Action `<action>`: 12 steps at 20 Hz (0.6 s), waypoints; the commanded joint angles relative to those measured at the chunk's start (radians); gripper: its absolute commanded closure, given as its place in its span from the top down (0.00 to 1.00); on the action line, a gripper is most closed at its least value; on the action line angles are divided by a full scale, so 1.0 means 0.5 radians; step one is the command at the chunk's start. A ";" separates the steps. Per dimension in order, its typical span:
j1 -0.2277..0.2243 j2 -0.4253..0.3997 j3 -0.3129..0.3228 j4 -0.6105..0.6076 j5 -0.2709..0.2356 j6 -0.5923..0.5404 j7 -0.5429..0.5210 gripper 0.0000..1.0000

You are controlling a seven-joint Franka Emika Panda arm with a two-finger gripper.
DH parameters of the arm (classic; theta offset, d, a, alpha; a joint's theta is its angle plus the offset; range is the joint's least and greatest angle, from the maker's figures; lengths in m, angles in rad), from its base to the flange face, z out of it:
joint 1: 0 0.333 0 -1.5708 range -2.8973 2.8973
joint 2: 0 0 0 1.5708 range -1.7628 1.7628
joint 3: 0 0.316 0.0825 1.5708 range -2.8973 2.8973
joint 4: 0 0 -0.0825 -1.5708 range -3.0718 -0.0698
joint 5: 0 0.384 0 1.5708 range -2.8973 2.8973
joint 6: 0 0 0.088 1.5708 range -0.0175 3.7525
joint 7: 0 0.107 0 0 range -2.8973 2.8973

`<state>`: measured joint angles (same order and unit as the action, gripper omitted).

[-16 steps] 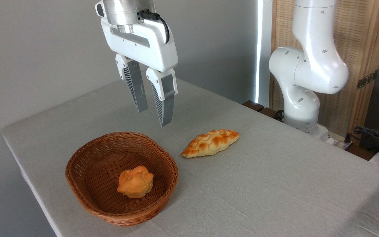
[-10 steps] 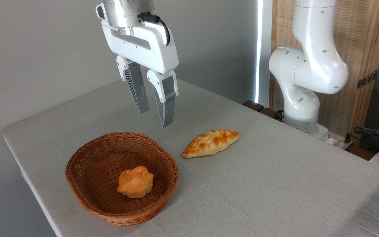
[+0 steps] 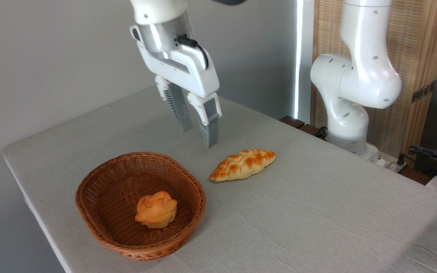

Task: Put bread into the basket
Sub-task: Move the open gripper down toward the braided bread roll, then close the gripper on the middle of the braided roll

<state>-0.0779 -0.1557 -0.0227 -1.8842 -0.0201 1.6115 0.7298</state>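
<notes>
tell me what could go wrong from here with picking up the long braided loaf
The open gripper hangs left of the long pale-yellow braided loaf, so a straight descent may miss. The loaf's tapered ends could slip between the fingers. The small round orange bun already sits in the reddish-brown wicker basket, crowding the drop.

On the table (image 3: 317,212) we find the basket (image 3: 140,204) at the left with a bun (image 3: 156,209) in it, the bread (image 3: 242,164) just right of it — apart from its rim — and the gripper (image 3: 199,136) hanging above, behind both.
</notes>
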 commanded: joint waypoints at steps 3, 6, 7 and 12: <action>-0.139 -0.284 0.009 -0.649 -0.027 0.280 0.019 1.00; -0.166 -0.290 0.009 -0.815 -0.006 0.409 0.025 1.00; -0.169 -0.287 0.009 -0.864 0.000 0.470 0.031 1.00; -0.173 -0.274 -0.001 -1.033 0.000 0.612 0.136 1.00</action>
<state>-0.1576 -0.2727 -0.0248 -2.3500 -0.0207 1.8841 0.7609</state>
